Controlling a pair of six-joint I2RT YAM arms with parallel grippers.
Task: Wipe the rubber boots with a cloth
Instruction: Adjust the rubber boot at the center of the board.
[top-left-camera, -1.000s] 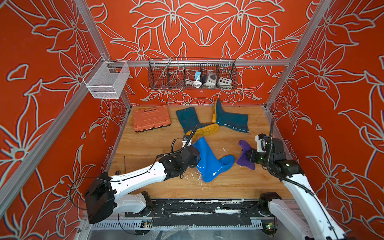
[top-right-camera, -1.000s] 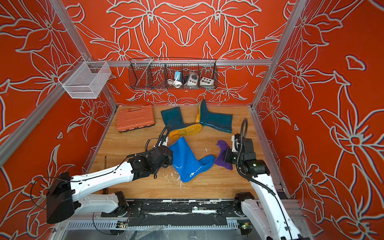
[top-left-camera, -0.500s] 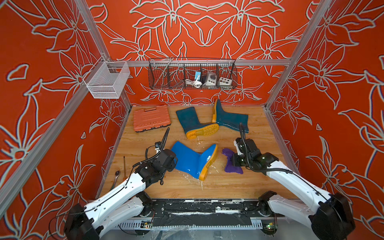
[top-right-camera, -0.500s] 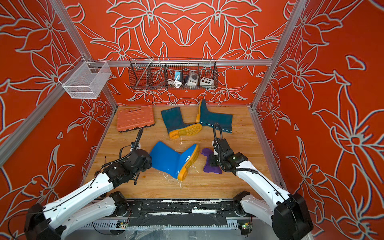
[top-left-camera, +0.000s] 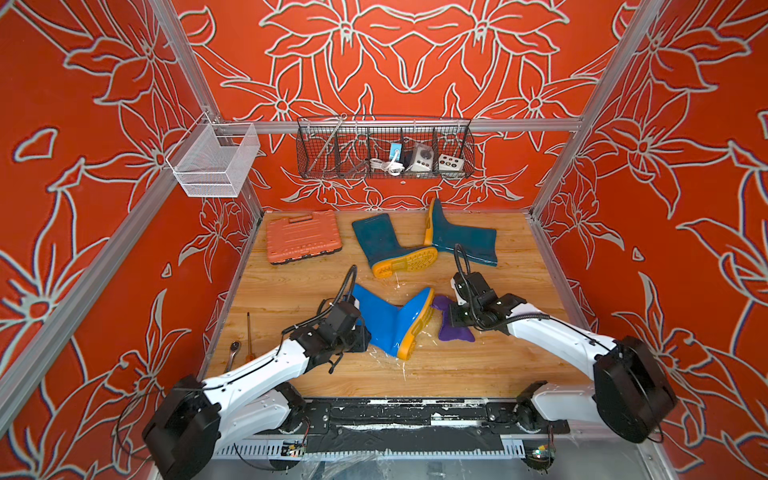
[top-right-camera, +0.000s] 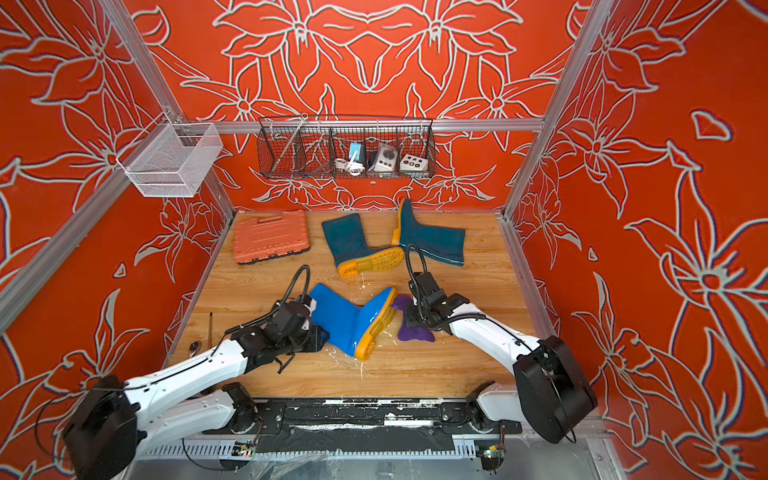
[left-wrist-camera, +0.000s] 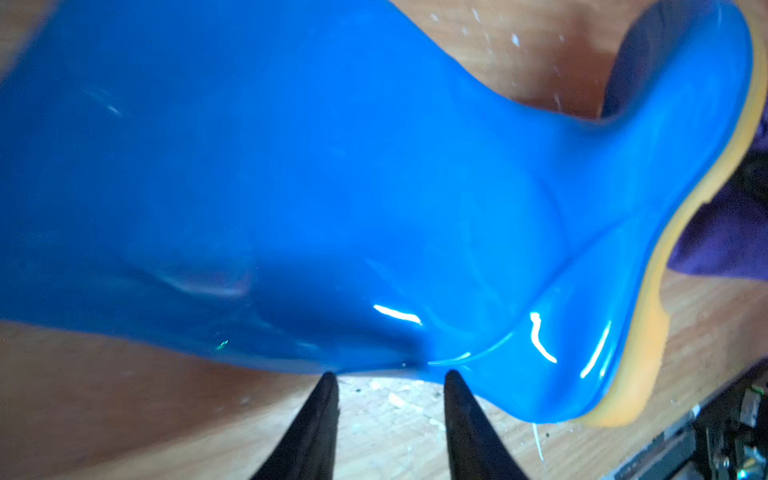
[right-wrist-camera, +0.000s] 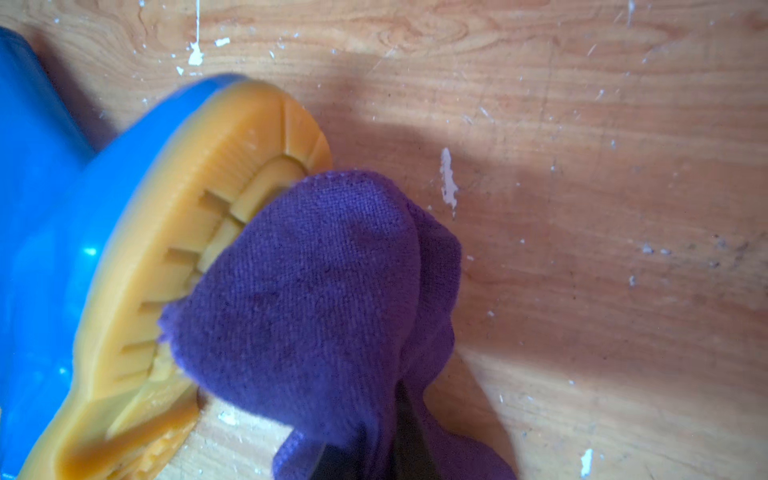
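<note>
The right gripper (right-wrist-camera: 370, 453) is clamped on the bunched deep-purple fabric cloth (right-wrist-camera: 316, 291), pressed against the orange-yellow sole (right-wrist-camera: 166, 249) of the glossy bright-blue rubber boot (top-left-camera: 384, 322) lying on the wooden tabletop (top-left-camera: 291, 299). The left gripper (left-wrist-camera: 390, 386) stands parted at its shaft, grasping nothing. Wiping seems barely begun: the dark-teal rubber boots (top-left-camera: 384, 243) lie apart at the back.

The left arm (top-left-camera: 257, 376) stretches low and forward, and the left gripper (left-wrist-camera: 388, 376) has its fingers (left-wrist-camera: 320, 415) parted with nothing between them. The right arm (top-left-camera: 557, 338) angles inward, its wrist bent down and the right gripper (top-left-camera: 452, 319) pinched tight on the cloth (right-wrist-camera: 316, 291).
</note>
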